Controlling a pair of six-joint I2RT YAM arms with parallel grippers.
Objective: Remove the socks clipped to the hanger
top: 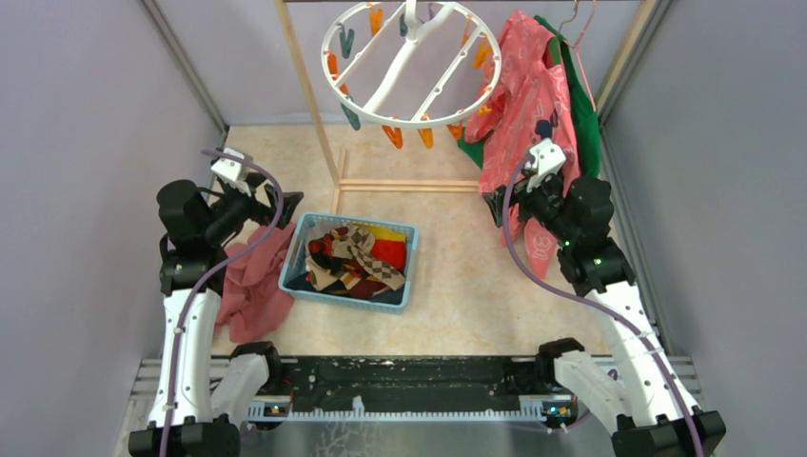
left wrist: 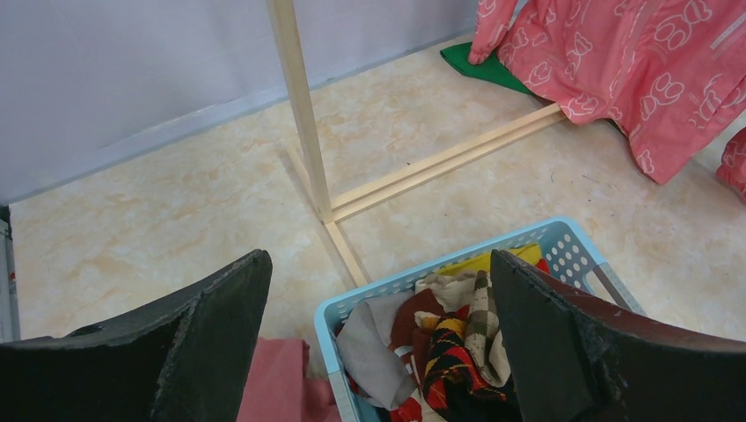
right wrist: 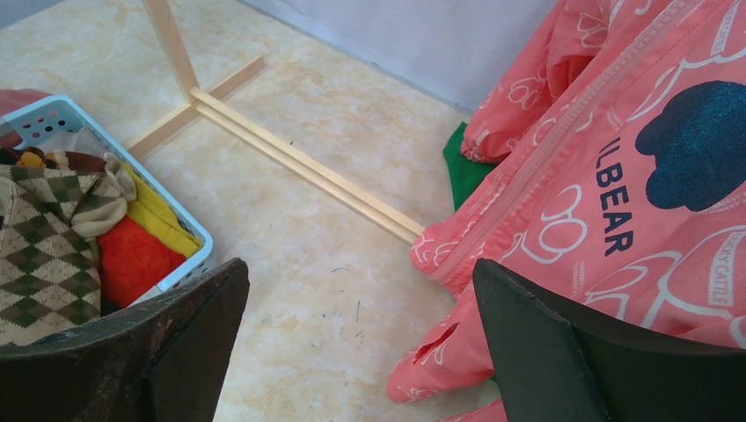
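Your left claw (left wrist: 380,264) and right claw (right wrist: 361,268) both gape wide and hold nothing. Their dark, rough fingers cut off part of the blue perforated basket (top: 347,289). The socks (top: 357,255) lie heaped inside it, just beside the left claw. The white ring hanger (top: 419,123), its hook cropped, hangs well behind.

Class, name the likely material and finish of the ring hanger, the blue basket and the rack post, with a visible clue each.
The hanger looks like smooth white plastic: moulded ring and bars. The basket looks like light blue plastic: perforated walls. The rack post seems pale, unpainted wood: matte slat.
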